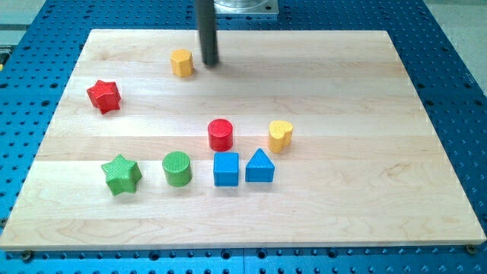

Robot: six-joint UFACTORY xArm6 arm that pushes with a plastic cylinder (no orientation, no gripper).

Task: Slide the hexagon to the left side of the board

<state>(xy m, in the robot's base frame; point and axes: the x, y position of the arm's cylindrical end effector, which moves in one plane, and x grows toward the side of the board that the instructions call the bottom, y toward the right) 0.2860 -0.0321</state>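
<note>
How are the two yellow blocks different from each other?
The yellow hexagon has flat sides; the yellow heart is rounded and lobed. The hexagon sits near the view's top, just left of my tip; the heart sits mid-board beside the red cylinder, far from my tip. Both are yellow.

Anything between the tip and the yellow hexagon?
Nothing. In the camera view only a thin strip of bare board separates my tip from the yellow hexagon, which sits just to its left in the view.
</note>
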